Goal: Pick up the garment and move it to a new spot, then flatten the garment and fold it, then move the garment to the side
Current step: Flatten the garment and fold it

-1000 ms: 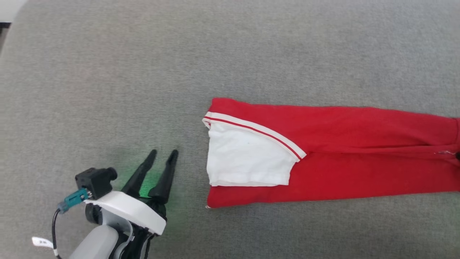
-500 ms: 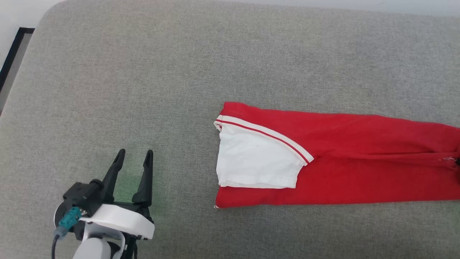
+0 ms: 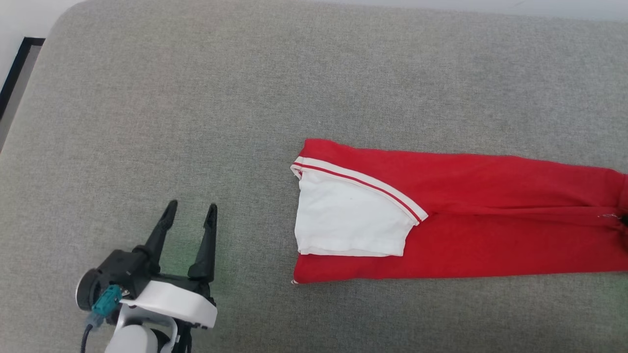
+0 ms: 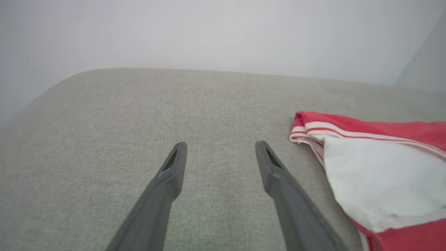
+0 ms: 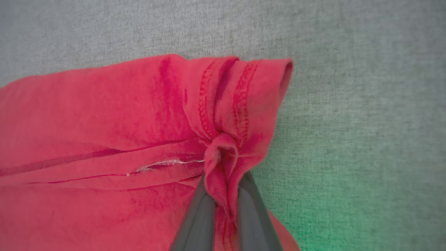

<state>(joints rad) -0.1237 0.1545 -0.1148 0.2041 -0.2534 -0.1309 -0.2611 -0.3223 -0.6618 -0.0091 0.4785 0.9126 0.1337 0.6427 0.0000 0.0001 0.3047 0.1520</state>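
While left fingers (image 3: pixel 206 245) gape near garment (image 3: pixel 466 245), right fingers (image 5: pixel 198 219) pinch its bunched edge

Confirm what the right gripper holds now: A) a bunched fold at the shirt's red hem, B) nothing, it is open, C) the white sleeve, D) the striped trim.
A: the right wrist view shows the right gripper shut on a puckered fold of the red shirt beside its stitched hem.
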